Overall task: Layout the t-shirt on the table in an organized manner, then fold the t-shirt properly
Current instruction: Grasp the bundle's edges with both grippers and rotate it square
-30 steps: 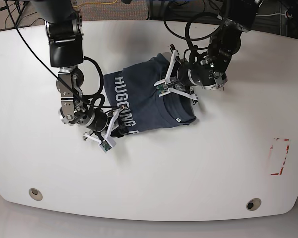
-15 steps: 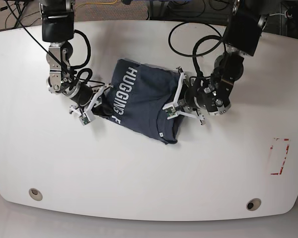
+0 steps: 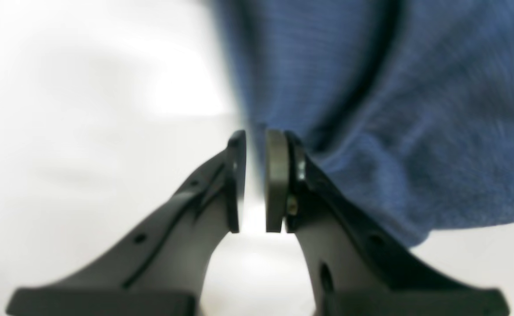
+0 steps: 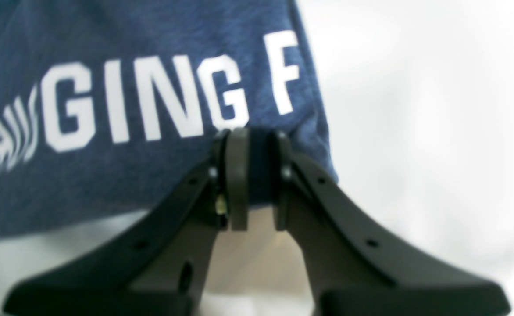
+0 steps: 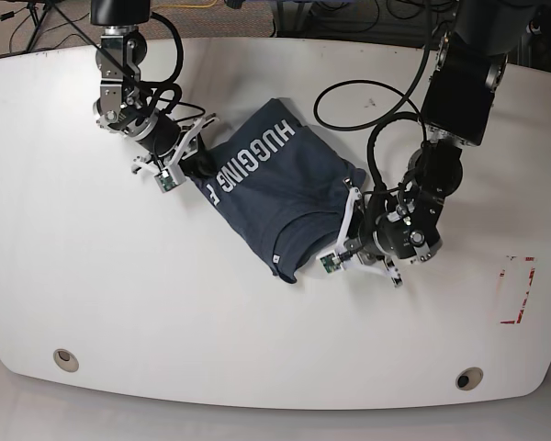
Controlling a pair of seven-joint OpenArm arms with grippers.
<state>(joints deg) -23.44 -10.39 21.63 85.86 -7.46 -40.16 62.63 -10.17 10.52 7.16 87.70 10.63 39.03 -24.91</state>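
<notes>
Your worktop (image 5: 257, 340) is a big glossy white slab with rounded corners, and it's got two round metal grommets (image 5: 65, 358) near the front edge plus a small red-and-white marking (image 5: 517, 290) way off to the side of the left fingers. On it sits the t-shirt (image 5: 271, 188), soft heathered navy knit, bunched into a rough slanted rectangle stretched between both sets of fingers, white block letters reading "HUGGING F" facing up, tiny white label near its lower edge. Black cables loop over both arms behind it. Your right fingers (image 4: 250, 175) are clenched on the t-shirt's edge just under the lettering, cloth visibly squeezed between the pads. Your left fingers (image 3: 255, 180) are nearly together with bright worktop showing through the slit, the fabric's edge running in between the tips, so there's a grip there too.
</notes>
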